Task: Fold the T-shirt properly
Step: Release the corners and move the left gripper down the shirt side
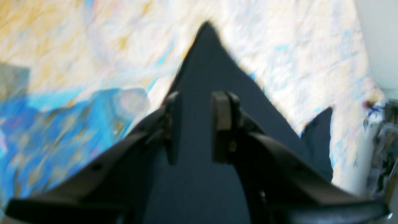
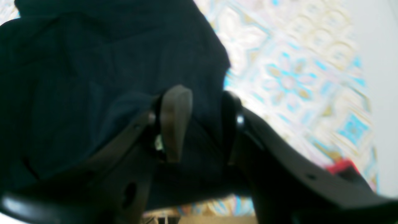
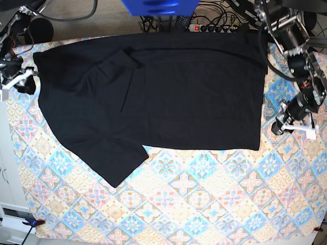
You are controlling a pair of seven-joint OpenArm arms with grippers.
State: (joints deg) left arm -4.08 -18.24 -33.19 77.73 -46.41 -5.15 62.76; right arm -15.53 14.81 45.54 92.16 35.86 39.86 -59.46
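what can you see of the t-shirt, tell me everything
The T-shirt is plain black, matte and soft-looking, with no print. It lies spread mostly flat on the patterned cloth, long side across the base view. One sleeve sticks out toward the lower left; the other is folded onto the body near the top left. Each wrist view shows black fabric between that hand's fingers, left hand and right hand, though blur hides whether they pinch it.
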